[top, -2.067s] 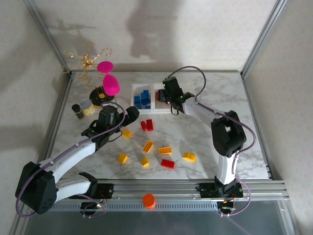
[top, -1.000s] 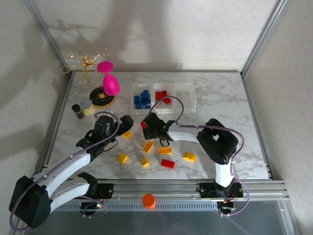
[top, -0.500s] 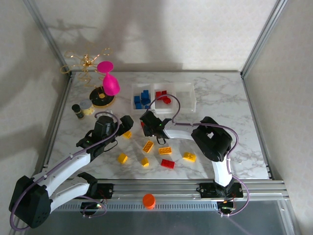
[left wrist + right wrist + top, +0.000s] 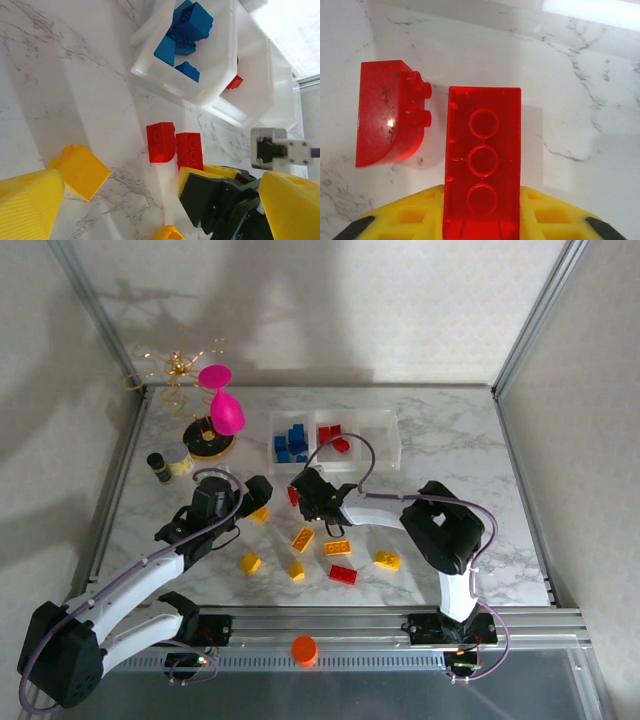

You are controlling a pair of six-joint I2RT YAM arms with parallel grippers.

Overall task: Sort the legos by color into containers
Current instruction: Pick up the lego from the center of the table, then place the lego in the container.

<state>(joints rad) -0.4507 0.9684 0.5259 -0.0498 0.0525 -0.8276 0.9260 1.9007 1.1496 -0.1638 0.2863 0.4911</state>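
Note:
My right gripper (image 4: 482, 197) is shut on a long red lego (image 4: 483, 150), which lies hollow side up between the yellow pads (image 4: 415, 215). A rounded red lego (image 4: 387, 117) lies just to its left. From above, this gripper (image 4: 306, 496) is low over the table's middle, in front of the containers (image 4: 385, 464). One bin holds blue legos (image 4: 291, 443) and the middle one red legos (image 4: 332, 437). My left gripper (image 4: 260, 488) hovers open, nothing in it, well above the table near a yellow lego (image 4: 80, 167). Both red legos (image 4: 161, 142) show between its spread fingers (image 4: 30, 200).
Several yellow legos (image 4: 302, 539) and a red one (image 4: 343, 574) lie scattered near the front. A tin can (image 4: 178, 458), a small dark bottle (image 4: 158, 465) and pink ornaments (image 4: 225, 412) stand at the back left. An orange cap (image 4: 304, 650) rests on the front rail.
The right arm came down from the bins to the two red legos, and its jaws closed on the long one. The left arm drew back slightly, then held still.

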